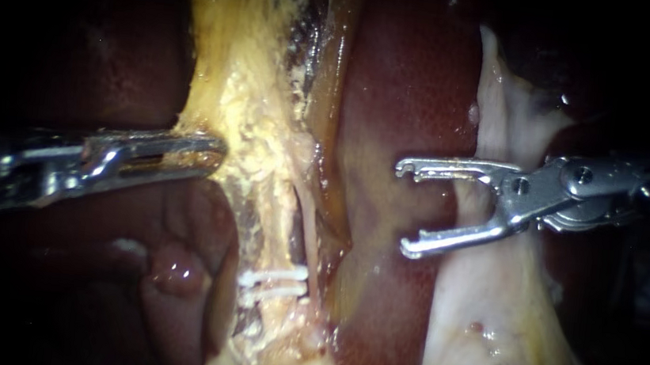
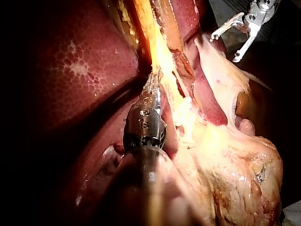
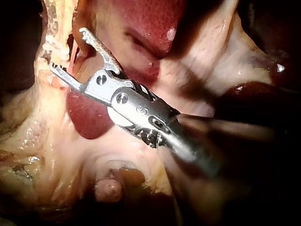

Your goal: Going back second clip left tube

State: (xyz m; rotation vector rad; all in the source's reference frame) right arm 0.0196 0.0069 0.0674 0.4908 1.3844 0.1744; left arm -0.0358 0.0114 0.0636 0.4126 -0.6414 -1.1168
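Observation:
A yellow-white strand of tissue (image 1: 263, 161) runs down the middle of the endoscope view and narrows into a tube (image 1: 281, 226). Two white clips (image 1: 274, 283) lie across the tube low down, close together. My left instrument (image 1: 209, 151) reaches in from the left, its jaws shut on the strand's left edge well above the clips; the left wrist view shows the same hold (image 2: 153, 82). My right instrument (image 1: 404, 208) hangs to the right of the tube over the liver, its hook-tipped jaws wide open and holding nothing (image 3: 68, 49). It is clear of the tube.
Dark red liver (image 1: 405, 95) fills the middle behind the right instrument. A pale membrane flap (image 1: 486, 325) hangs at the right. A pink nodule (image 1: 174, 267) sits left of the clips. My right instrument (image 2: 225, 47) shows far ahead in the left wrist view.

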